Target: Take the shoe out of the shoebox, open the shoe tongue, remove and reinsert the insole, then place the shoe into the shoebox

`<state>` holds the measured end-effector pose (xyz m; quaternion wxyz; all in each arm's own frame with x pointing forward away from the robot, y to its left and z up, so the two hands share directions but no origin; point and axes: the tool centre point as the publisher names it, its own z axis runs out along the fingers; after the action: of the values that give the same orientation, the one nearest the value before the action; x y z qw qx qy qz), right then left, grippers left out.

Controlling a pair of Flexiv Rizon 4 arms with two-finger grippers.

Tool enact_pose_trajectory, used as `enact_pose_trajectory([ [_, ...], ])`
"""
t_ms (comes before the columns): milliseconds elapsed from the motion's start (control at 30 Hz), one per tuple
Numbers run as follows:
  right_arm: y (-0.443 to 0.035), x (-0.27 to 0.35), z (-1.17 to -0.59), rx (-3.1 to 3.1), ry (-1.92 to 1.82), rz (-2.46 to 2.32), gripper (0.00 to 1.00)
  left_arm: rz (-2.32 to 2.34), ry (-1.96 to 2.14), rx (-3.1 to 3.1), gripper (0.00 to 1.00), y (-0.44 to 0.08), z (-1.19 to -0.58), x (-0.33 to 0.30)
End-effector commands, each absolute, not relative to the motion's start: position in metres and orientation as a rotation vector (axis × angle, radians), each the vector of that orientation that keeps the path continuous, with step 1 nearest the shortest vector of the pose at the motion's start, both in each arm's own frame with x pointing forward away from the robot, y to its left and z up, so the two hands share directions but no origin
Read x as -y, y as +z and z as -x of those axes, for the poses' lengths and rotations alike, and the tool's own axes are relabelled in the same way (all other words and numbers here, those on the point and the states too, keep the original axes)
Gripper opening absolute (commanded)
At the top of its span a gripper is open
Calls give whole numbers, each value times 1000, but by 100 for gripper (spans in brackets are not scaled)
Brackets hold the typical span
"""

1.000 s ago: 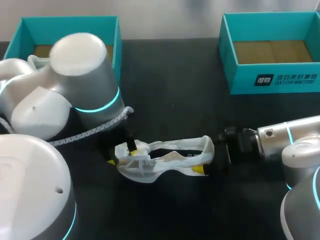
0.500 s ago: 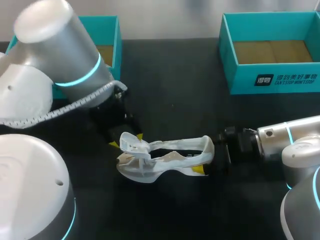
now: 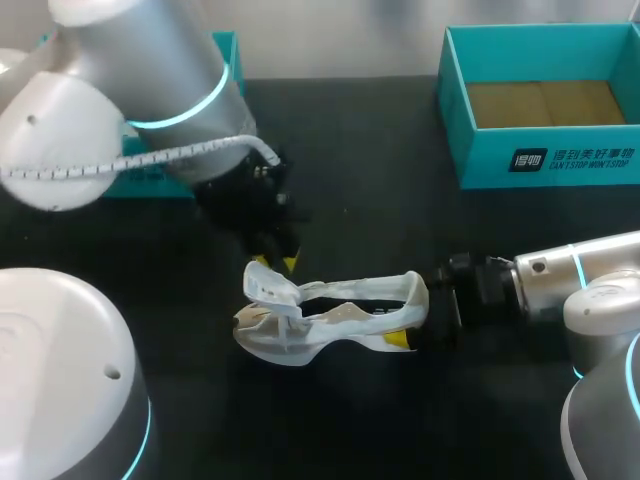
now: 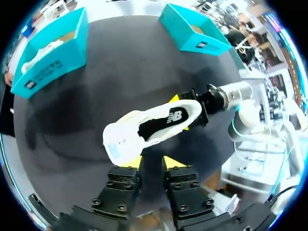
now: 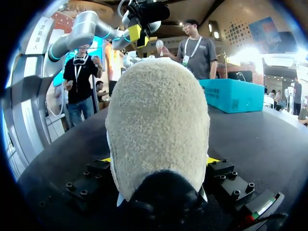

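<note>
Shoe sits mid-table, heel toward 3 o'clock, toe toward 9. It looks light, with a soft upper that will crumple under pinch. The fuzzy heel seems firmer, and the sole is likely the stiffest part.

Tongue is folded forward over the toe and floppy, so the mouth gapes.

Right gripper clamps the heel from both sides, fingers wide. That makes a sound anchor.

Left gripper hangs at 1 o'clock of the toe, just clear of the tongue, fingers narrowly parted and holding nothing.

The insole is probably thin and bendy, best pinched at its rear edge inside the mouth.

Shoebox stands at 1 o'clock, well apart.
</note>
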<state>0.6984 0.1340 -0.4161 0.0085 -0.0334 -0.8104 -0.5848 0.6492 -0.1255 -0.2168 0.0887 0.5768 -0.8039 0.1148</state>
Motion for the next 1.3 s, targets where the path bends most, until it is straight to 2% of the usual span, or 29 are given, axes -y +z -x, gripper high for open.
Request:
enact_pose_trajectory([
  [33, -417, -134, -699, 2536, -1822, 106, 0, -1394, 284, 2614, 0, -212, -660, 142],
  [233, -417, -134, -699, 2536, -1822, 106, 0, -987, 99, 2900, 0, -207, -665, 160],
  [733, -417, -134, -699, 2536, -1822, 106, 0, -987, 99, 2900, 0, -207, -665, 160],
  [900, -417, -134, -699, 2536, -1822, 106, 0, -568, 364, 2936, 0, -219, -667, 169],
  [1300, -417, -134, -699, 2536, -1822, 106, 0, 6, 522, 3017, 0, -238, -679, 196],
])
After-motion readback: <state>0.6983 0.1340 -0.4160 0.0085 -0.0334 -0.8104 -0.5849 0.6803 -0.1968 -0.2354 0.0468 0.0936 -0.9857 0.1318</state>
